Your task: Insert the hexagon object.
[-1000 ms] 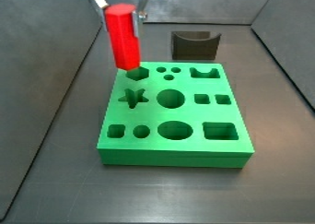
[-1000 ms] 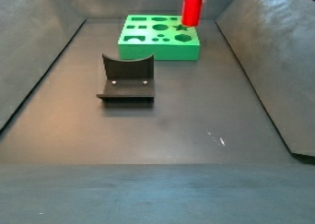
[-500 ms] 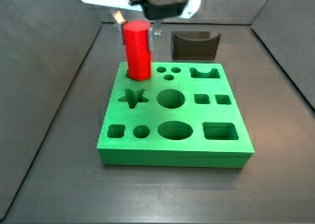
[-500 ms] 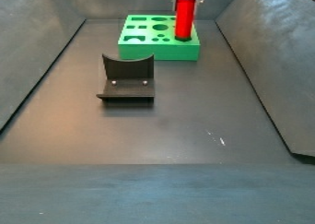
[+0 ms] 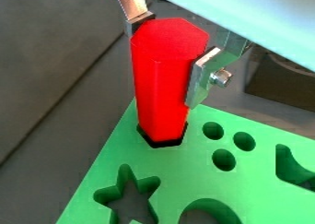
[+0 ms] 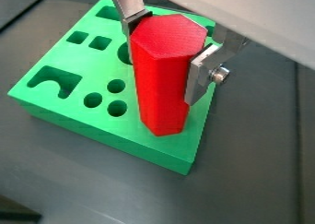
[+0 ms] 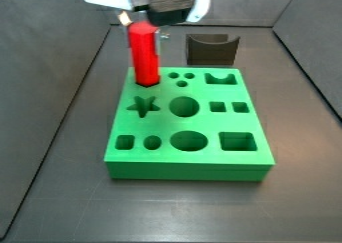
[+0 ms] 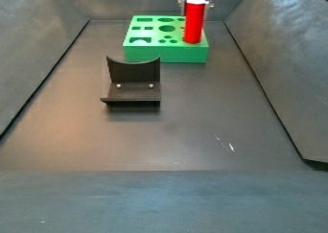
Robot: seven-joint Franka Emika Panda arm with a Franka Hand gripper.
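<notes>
The bright red hexagon object (image 7: 143,57) stands upright with its lower end in the hexagonal hole at a back corner of the green board (image 7: 187,172). It also shows in the other side view (image 8: 194,21) and in both wrist views (image 5: 160,80) (image 6: 160,80). My gripper (image 7: 143,22) is straight above the board's corner. Its two silver fingers press on opposite sides of the peg's upper part, seen in both wrist views (image 5: 169,48) (image 6: 167,48). The peg's lowest part is hidden in the hole.
The board (image 8: 160,53) has several other cut-outs: star, circles, squares, arch. The dark fixture (image 7: 211,49) stands on the floor behind the board, also in a side view (image 8: 128,83). Sloping grey walls (image 8: 275,74) ring the floor.
The peg has come down from above the board and tilted upright, and its lower end now sits in the hexagonal hole. In the last half second it has hardly moved.
</notes>
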